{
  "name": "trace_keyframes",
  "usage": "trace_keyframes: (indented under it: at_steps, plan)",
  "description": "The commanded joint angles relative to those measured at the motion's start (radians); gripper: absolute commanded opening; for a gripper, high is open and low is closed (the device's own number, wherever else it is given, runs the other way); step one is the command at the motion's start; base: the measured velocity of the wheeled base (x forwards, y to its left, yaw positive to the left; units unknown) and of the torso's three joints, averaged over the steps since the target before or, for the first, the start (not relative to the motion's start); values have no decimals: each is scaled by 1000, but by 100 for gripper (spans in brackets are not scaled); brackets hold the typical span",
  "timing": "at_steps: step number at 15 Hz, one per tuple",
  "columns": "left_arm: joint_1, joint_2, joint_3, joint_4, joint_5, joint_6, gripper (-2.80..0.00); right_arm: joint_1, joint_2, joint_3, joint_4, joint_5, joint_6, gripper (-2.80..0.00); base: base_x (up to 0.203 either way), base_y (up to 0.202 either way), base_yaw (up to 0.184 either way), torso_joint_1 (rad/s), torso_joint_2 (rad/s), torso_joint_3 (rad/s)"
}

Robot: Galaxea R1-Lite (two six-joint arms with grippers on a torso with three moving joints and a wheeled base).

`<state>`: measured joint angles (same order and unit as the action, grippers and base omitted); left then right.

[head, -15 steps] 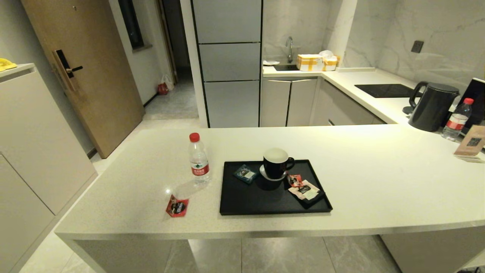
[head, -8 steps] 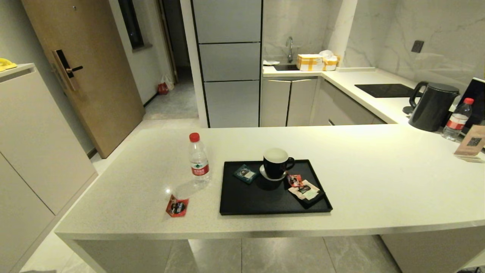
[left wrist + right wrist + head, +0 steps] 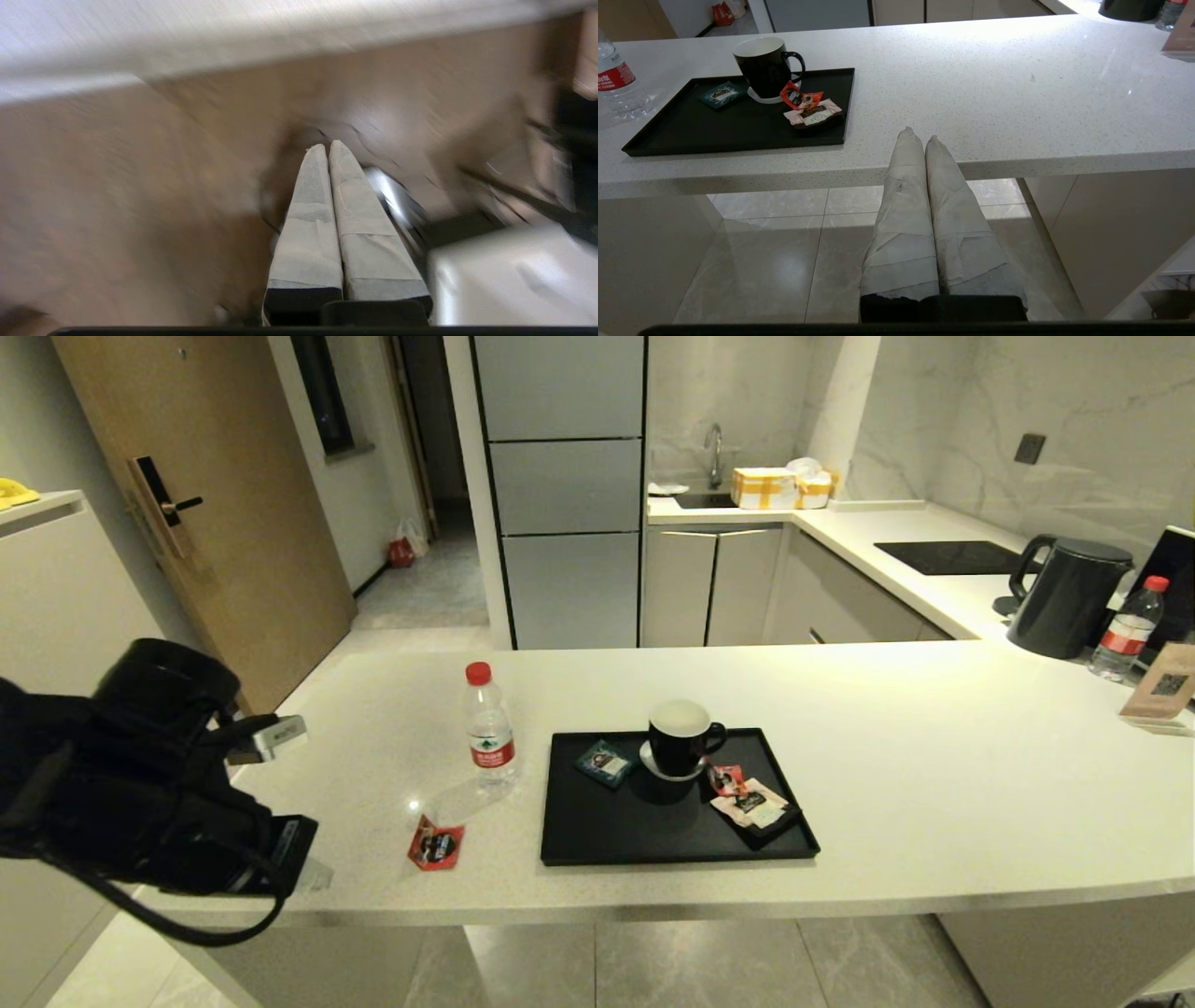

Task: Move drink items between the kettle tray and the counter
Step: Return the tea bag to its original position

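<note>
The water bottle (image 3: 490, 728) with its red cap stands upright on the counter (image 3: 934, 784), just left of the black kettle tray (image 3: 653, 831). In front of the bottle a red sachet (image 3: 436, 845) lies flat on the stone. My left arm (image 3: 159, 775) hangs at the counter's left end, well left of the sachet. Its gripper (image 3: 325, 148) is shut and empty. My right gripper (image 3: 920, 135) is shut and empty too, before the counter's front edge (image 3: 994, 168) and right of the tray (image 3: 738, 126); it is outside the head view.
On the tray stand a black mug (image 3: 681, 739) on a white coaster, a teal sachet (image 3: 605, 763), and a red (image 3: 726, 777) and a pale pink sachet (image 3: 758, 805). A black kettle (image 3: 1064, 597), a second bottle (image 3: 1125, 630) and a sign card (image 3: 1162, 686) are far right.
My left arm has come into the head view at the counter's left end. The bottle, the sachets and the tray have not moved.
</note>
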<state>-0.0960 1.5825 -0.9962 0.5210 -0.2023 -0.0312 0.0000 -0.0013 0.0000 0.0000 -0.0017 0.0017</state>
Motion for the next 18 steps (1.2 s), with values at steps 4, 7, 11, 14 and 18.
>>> trace_keyframes:
  at_steps: [4, 7, 11, 14, 18]
  plan:
    - [-5, 214, -10, -226, 145, -3, 0, 0, 1, 2, 0, 0, 0, -280, 0, 0, 0, 0, 0, 0]
    - [-20, 309, -16, -265, 163, -3, 0, 0, 1, 2, 0, 0, 0, -280, 0, 0, 0, 0, 0, 0]
    - [-61, 374, -15, -309, 201, -7, 0, 0, 1, 2, 0, 0, 0, -280, 0, 0, 0, 0, 0, 0]
    - [-71, 422, -19, -394, 213, -9, 0, 0, 1, 2, 0, 0, 0, -280, 0, 0, 0, 0, 0, 0]
    - [-71, 473, -46, -411, 230, -14, 0, 0, 1, 2, 0, 0, 0, -280, 0, 0, 0, 0, 0, 0]
